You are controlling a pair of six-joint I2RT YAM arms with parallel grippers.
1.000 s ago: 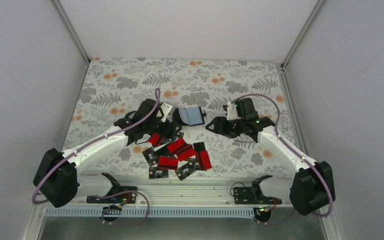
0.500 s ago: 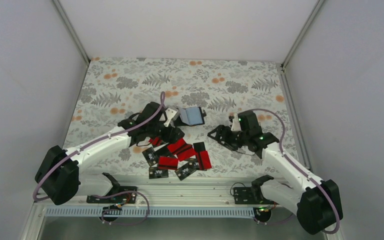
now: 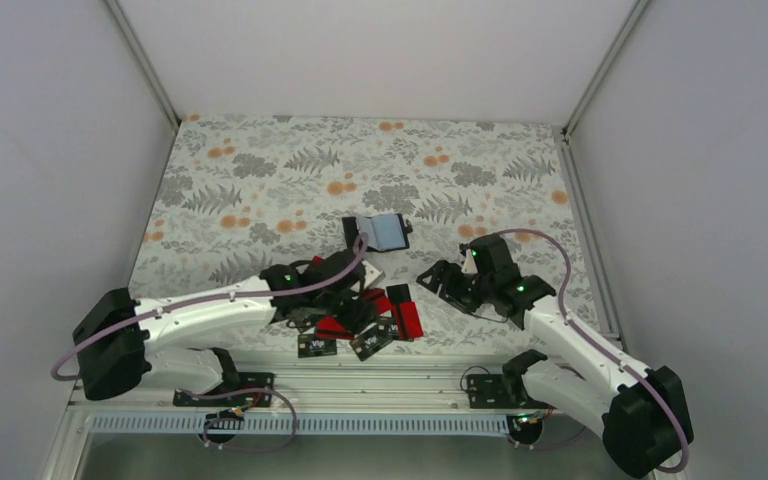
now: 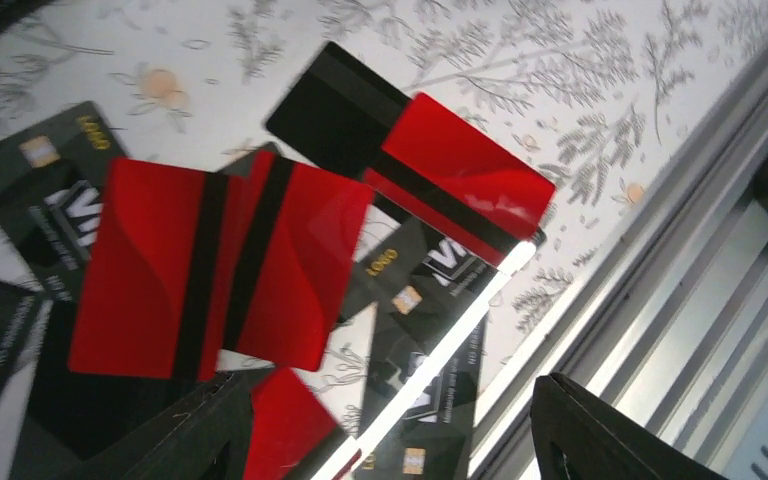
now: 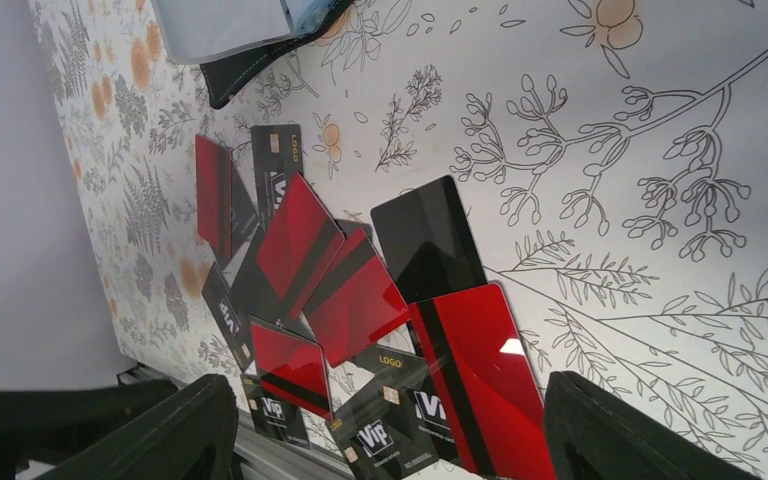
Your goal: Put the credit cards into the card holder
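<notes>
The card holder (image 3: 381, 232) lies open on the table, blue-grey inside up; its edge shows at the top of the right wrist view (image 5: 250, 45). Nothing grips it. Several credit cards (image 3: 400, 312), red and black, lie scattered and overlapping near the front edge. My left gripper (image 3: 358, 298) hangs open right over the pile; beneath it lie two overlapping red cards (image 4: 220, 265) and a black printed card (image 4: 430, 390), nothing held (image 4: 390, 440). My right gripper (image 3: 438, 279) stands open to the right of the pile (image 5: 400, 440), facing a red card (image 5: 480, 375) and a plain black card (image 5: 425, 240).
The metal rail (image 3: 380, 365) of the table's front edge runs just in front of the cards (image 4: 680, 300). Flower-patterned cloth (image 3: 260, 170) covers the table, and white walls close it in at left, right and back.
My left gripper left the card holder's side and came down toward the front over the cards. My right arm pulled back from the holder and its jaws widened. The holder stayed put.
</notes>
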